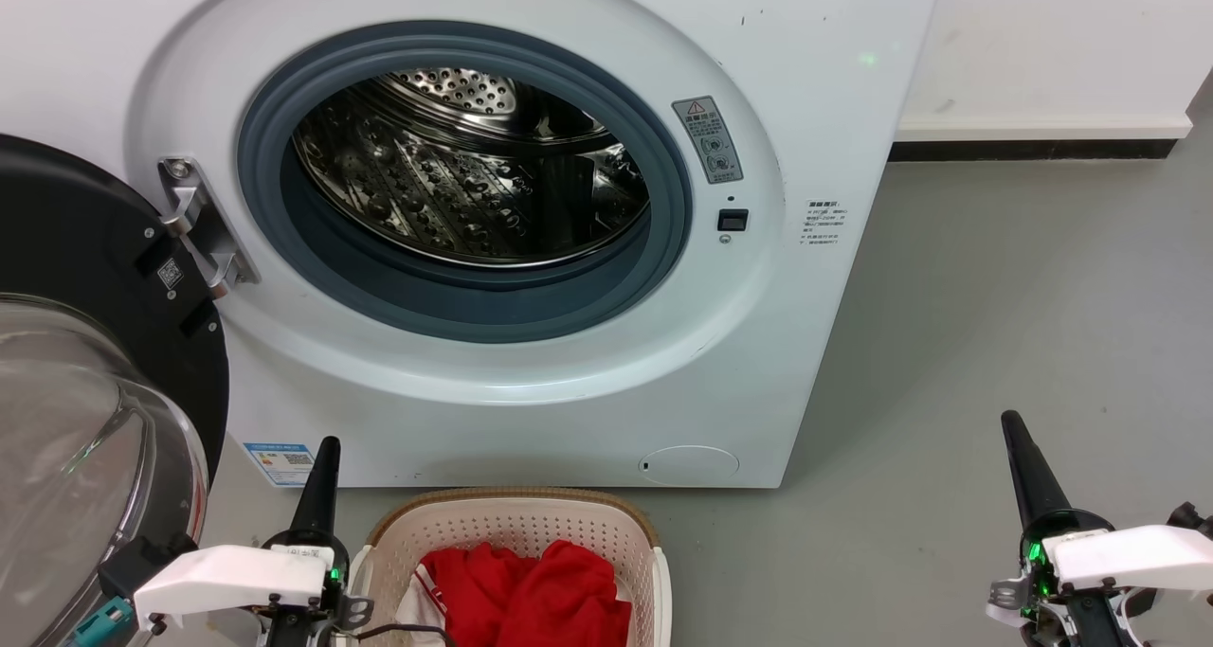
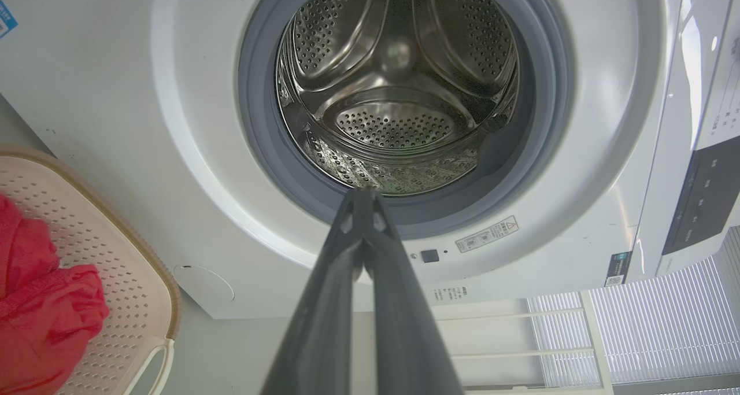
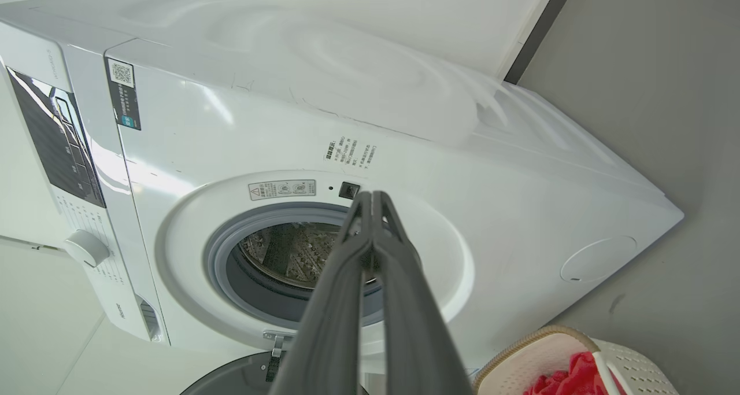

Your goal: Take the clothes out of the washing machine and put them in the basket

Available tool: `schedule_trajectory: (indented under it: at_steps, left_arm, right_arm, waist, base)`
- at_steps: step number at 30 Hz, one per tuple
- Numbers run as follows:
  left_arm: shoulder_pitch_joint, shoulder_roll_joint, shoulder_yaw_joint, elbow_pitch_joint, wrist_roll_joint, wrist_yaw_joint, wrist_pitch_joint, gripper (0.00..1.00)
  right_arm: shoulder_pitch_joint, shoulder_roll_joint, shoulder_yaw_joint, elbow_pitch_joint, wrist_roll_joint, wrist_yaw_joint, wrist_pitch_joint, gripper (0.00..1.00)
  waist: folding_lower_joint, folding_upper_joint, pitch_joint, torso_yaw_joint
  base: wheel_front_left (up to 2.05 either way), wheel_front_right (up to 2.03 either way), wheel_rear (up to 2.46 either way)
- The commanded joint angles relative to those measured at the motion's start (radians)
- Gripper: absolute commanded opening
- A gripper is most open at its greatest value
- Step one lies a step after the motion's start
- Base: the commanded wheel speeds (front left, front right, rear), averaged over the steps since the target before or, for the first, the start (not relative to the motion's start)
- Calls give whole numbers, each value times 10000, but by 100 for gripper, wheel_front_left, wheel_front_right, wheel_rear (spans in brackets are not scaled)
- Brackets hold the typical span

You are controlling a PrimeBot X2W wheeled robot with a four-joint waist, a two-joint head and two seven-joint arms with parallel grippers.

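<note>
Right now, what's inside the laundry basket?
Red clothes heaped in the basket, a white-striped edge showing at their left. The basket floor beneath them is covered, and its near end is cut off by the frame.

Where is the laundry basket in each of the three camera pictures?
Head view: basket at bottom centre.
Left wrist view: basket at left edge.
Right wrist view: basket in bottom right corner.
Shared landmark: round cap low on the washing machine, near the basket.

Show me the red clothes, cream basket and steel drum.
Red fabric clothes [image 1: 559, 590], head view, heap's middle.
Cream perforated plastic basket [image 1: 512, 522], head view, back wall.
Perforated steel drum [image 2: 396, 126], left wrist view, rear wall.
</note>
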Motion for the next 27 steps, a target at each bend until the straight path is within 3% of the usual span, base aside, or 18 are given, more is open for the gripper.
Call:
schedule_trajectory:
  at_steps: [1, 27]
  left_arm:
    - [-178, -2, 31, -11, -255, -56, 64, 0]
    - [-426, -14, 136, 171, -2435, -150, 583, 0]
  right_arm:
    - [-217, -52, -26, 11, 267, 2, 83, 0]
    - [-508, 6, -199, 272, 2462, 1, 644, 0]
  waist:
    - [-1, 0, -3, 4]
    - [-1, 0, -53, 75]
  base:
    - [0, 0, 0]
    - [0, 0, 0]
